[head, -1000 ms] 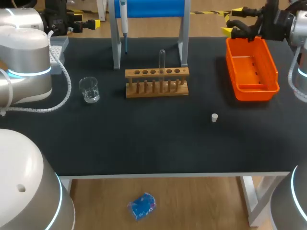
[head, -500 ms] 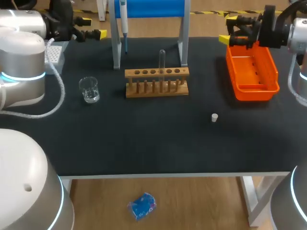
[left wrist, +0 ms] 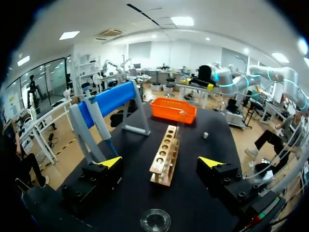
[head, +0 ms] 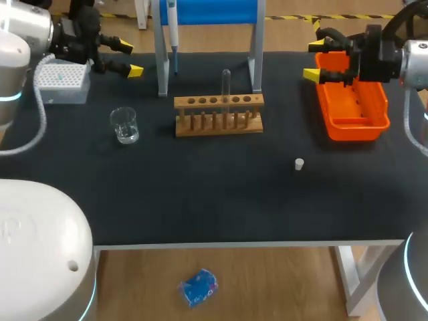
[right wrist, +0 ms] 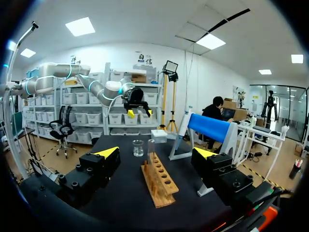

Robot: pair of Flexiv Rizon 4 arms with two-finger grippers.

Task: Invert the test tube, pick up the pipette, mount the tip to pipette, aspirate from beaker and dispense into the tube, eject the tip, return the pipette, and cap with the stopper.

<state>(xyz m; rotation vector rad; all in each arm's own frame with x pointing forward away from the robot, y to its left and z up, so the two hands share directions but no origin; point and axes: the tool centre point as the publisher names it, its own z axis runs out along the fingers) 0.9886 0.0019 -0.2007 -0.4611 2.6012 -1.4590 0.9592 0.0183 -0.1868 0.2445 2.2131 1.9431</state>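
Observation:
A clear test tube [head: 226,83] stands in the wooden rack [head: 219,115] with its rounded end up. The pipette [head: 172,30] hangs on the blue stand [head: 207,12] behind the rack. A glass beaker [head: 124,125] sits left of the rack, and a small white stopper [head: 299,164] lies to its front right. My left gripper [head: 130,59] is open beside the tip box [head: 62,79], holding nothing. My right gripper [head: 313,60] is open at the orange bin's [head: 374,124] far left corner, also holding nothing. From the left wrist, the rack [left wrist: 165,154] lies ahead between the open fingertips [left wrist: 111,162].
The right wrist view looks along the rack [right wrist: 159,181] toward the beaker [right wrist: 138,148] and tip box [right wrist: 158,136], with the blue stand [right wrist: 210,128] beside them. The orange bin has nothing in it. Bare black tabletop [head: 200,194] spreads in front of the rack.
My left arm has swung to the left, bringing its gripper out over the table's back left and uncovering the tip box. My right gripper has shifted left and slightly nearer over the bin's corner.

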